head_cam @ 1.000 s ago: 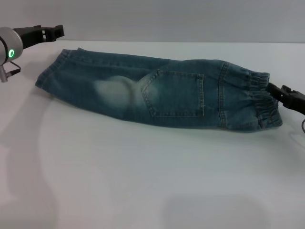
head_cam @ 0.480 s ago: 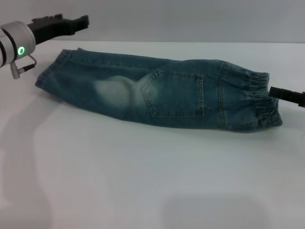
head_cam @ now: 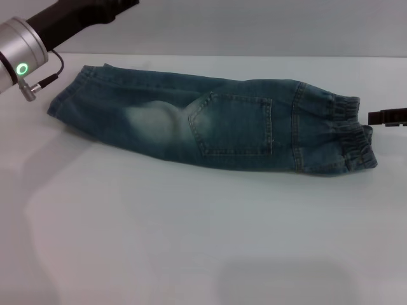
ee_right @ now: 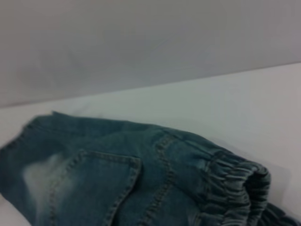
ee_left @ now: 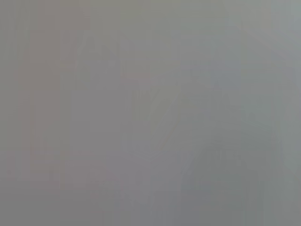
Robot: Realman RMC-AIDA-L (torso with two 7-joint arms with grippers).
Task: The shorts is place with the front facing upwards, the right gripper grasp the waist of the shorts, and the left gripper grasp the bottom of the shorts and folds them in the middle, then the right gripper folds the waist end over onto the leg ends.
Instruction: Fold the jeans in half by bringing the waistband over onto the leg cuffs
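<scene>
The shorts (head_cam: pixel 210 124) lie folded lengthwise on the white table, one square back pocket (head_cam: pixel 236 124) facing up. The leg ends (head_cam: pixel 63 101) point left and the gathered waist (head_cam: pixel 346 133) points right. My left gripper (head_cam: pixel 108 9) hangs high at the top left, above and behind the leg ends and clear of the cloth, with its silver wrist (head_cam: pixel 22 51) lower left. At the right edge, my right gripper (head_cam: pixel 386 117) shows as a black bar a short gap away from the waist. The right wrist view shows the waist (ee_right: pixel 237 188) and the pocket (ee_right: pixel 101 183) close up.
The white table (head_cam: pixel 191 241) spreads bare in front of the shorts. A pale grey wall (head_cam: pixel 254 25) runs behind the table's far edge. The left wrist view holds only plain grey.
My left arm has lifted up and back from beside the leg ends. My right gripper has drawn back to the right, off the waist. The shorts have stayed put.
</scene>
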